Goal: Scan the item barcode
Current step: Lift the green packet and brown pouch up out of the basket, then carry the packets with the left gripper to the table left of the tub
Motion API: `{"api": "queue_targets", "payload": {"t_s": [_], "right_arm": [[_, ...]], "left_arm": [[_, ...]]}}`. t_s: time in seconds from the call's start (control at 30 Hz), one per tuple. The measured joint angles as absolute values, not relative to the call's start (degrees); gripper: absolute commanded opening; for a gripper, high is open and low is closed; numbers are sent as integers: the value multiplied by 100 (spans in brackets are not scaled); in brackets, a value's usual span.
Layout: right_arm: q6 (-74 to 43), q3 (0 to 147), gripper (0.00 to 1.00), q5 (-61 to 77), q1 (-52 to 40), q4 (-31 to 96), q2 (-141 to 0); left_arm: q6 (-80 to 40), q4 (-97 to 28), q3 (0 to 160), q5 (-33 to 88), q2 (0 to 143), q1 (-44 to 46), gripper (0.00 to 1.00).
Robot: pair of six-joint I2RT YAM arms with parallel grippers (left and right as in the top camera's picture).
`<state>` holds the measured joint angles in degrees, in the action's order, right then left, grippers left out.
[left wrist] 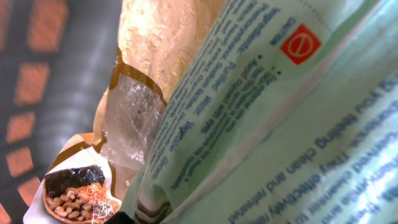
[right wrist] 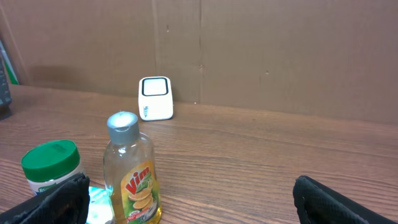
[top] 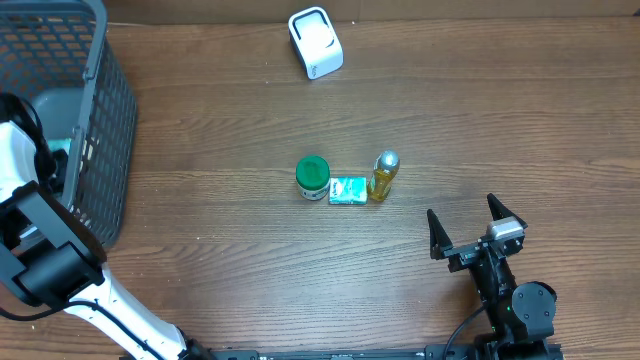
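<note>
Overhead view of a brown wooden tabletop. A dark grey mesh basket stands at the 10 o'clock corner. The white and black left arm comes up from 8 o'clock and reaches over the basket's rim. The left hand is hidden inside, so whether its fingers are apart or together cannot be told.

The left wrist camera sits very close to a pale green soft pack that fills most of its view. The pack is printed with small text and a red square warning symbol, and no barcode shows on the visible face. At 8 o'clock of the pack lies a snack bag with a picture of nuts. Basket mesh is blurred at 9 o'clock.

A white barcode scanner stands at 12 o'clock on the tabletop, well apart from the basket. At the centre three items form a row:
- A green-lidded jar is at 9 o'clock.
- A small teal packet lies in the middle.
- A yellow bottle with a silver cap stands upright at 3 o'clock.

The right hand is at 5 o'clock, fingers wide apart and holding nothing, pointing toward the row.
</note>
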<state>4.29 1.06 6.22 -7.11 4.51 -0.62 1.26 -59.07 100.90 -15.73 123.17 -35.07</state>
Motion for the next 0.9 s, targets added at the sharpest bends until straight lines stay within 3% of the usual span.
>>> {"api": "queue_targets", "payload": {"t_s": [0.3, 0.63, 0.9], "right_arm": [[429, 106, 100, 620, -711, 449, -62], [427, 106, 100, 620, -711, 449, -62], [429, 106, 100, 620, -711, 454, -62]], "left_arm": [[119, -5693, 11052, -1151, 11913, -3382, 7], [-342, -5551, 11819, -445, 10020, -2923, 8], [-867, -6884, 11913, -167, 9105, -1815, 10]]}}
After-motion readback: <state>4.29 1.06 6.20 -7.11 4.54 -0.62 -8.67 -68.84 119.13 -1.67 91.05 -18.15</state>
